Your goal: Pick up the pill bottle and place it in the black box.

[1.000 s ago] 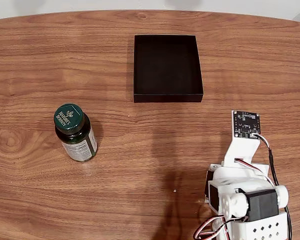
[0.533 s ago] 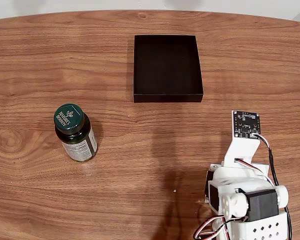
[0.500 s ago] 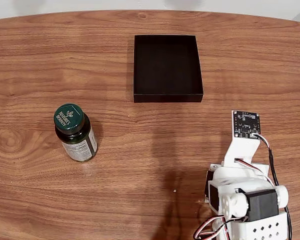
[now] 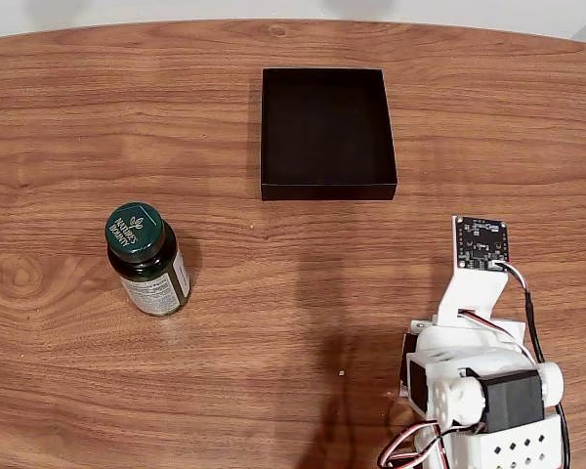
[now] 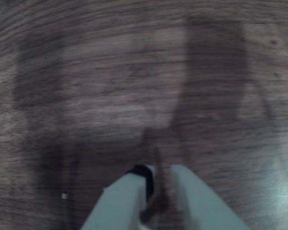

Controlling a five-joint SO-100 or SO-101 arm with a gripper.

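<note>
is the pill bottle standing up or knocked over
Upright: in the fixed view the pill bottle stands on the table, ribbed cap facing up, label visible below it.

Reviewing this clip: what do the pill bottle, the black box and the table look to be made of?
The pill bottle looks like dark-green glass or plastic, slightly glossy, with a ribbed plastic-looking cap printed in gold and a paper-like white-and-green label. The black box seems matte card or plastic: flat, no sheen, thin low walls. The table shows brown wood grain, possibly laminate, given its smooth even surface.
</note>
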